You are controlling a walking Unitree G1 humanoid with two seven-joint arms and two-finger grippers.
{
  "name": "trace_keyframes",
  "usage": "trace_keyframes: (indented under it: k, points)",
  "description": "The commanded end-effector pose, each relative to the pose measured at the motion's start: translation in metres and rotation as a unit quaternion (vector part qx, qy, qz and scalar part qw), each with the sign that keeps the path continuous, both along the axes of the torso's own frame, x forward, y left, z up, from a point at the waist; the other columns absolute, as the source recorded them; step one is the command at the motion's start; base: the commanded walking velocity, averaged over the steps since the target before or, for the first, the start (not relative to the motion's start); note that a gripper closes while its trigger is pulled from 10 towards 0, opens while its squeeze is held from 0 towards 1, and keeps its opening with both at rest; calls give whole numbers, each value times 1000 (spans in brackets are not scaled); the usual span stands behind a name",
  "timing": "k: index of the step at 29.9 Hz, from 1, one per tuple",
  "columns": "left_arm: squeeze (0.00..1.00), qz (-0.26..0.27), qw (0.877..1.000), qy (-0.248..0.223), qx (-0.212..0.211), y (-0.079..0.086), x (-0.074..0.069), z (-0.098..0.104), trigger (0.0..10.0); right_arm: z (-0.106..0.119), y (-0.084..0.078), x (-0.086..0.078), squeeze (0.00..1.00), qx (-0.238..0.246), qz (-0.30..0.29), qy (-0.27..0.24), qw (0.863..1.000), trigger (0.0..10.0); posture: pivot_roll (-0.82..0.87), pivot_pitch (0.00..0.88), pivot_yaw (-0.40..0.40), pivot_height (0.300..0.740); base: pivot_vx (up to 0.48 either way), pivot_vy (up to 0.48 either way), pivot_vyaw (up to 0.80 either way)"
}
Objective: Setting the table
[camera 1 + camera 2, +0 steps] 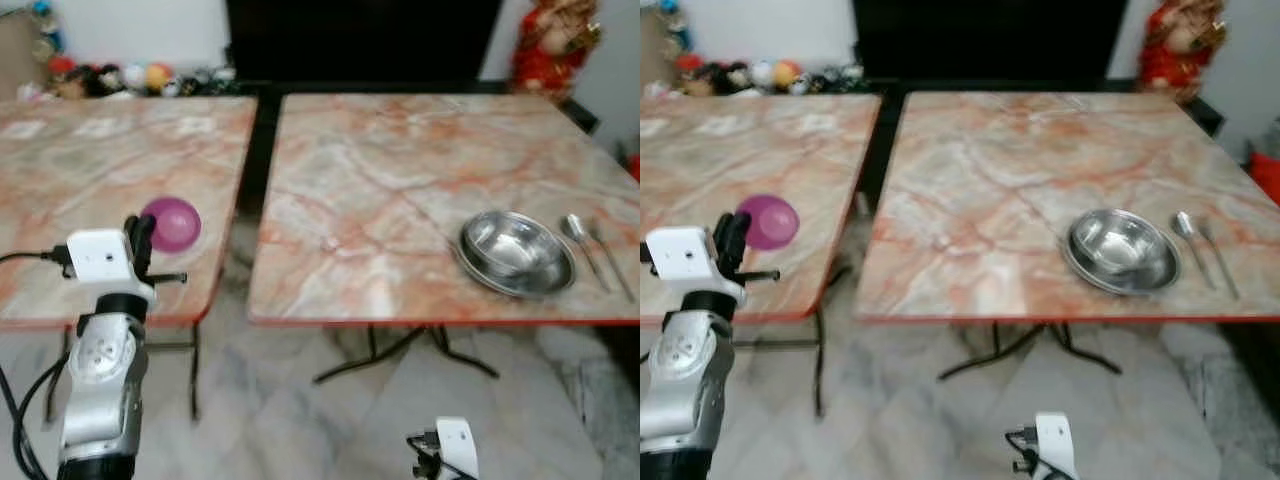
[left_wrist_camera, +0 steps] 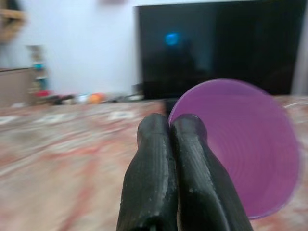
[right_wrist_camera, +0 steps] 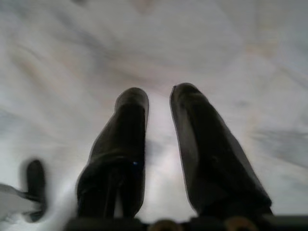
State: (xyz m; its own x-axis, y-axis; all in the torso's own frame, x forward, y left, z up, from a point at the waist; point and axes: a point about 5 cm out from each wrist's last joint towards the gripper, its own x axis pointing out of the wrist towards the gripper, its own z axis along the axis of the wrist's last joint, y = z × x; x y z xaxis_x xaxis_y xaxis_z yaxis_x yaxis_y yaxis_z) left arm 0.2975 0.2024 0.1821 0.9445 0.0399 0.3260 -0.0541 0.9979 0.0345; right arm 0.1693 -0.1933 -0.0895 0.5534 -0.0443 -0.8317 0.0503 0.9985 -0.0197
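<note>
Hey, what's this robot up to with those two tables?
It is setting the table. Its left gripper, fingers shut, grips a purple bowl by the rim above the left table. On the right table sit a steel bowl with a spoon and another utensil beside it. The right gripper hangs open over the floor.

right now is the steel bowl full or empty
Empty: the steel bowl on the right table shows only its bare shiny inside, beside a spoon.

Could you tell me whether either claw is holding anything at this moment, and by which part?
The left claw is shut on the purple cup, pinching its rim. The right claw hangs open over the floor, holding nothing.
</note>
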Motion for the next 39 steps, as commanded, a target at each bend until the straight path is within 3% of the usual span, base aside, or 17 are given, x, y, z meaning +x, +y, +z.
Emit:
trace_keyframes:
  k: [1,10,18,39]
  points:
    - [0,27,999,-16,10,18,-5,9,10000,5,13,14,0,11,13,-22,1000,10000,49,0,-14,740,416,0,0]
    - [0,29,999,-21,16,19,-4,13,10000,6,13,16,0,13,13,-24,1000,10000,50,0,-16,740,387,0,0]
    - [0,25,999,-18,26,18,-2,15,10000,6,13,17,0,13,12,-24,1000,10000,50,0,-13,740,0,0,0]
    - [0,28,999,-31,34,19,-2,22,10000,6,13,17,0,14,15,-23,1000,10000,55,0,-14,740,0,-379,0]
